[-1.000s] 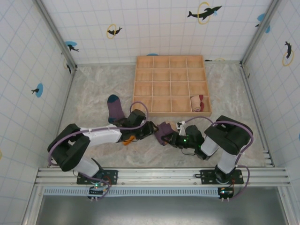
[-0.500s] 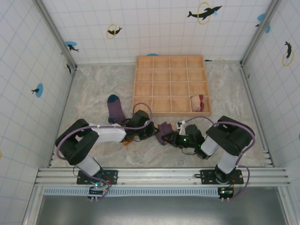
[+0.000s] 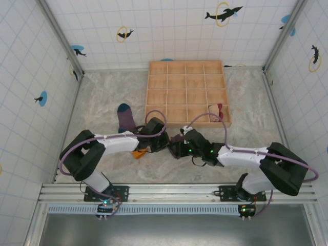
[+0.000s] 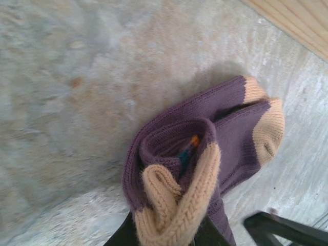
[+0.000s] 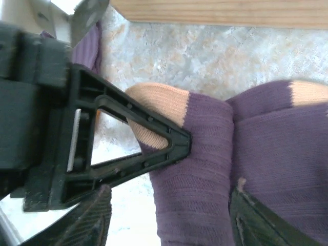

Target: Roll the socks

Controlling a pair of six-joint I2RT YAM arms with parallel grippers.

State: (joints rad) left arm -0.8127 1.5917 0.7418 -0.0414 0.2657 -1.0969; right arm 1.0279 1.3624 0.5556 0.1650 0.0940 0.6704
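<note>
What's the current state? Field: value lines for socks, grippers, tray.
left gripper: shut on tan cuff of tan-toe sock
right gripper: open, fingers straddling that sock
tan-toe sock: partly rolled, just in front of tray
teal-toe sock: unrolled, lying left of tray
tan sock: in tray, near-right corner compartment

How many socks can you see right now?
3: a purple tan-toed sock by the wooden tray's near edge, a purple teal-toed sock left of it, a tan sock in its near-right compartment. Others may be hidden.
</note>
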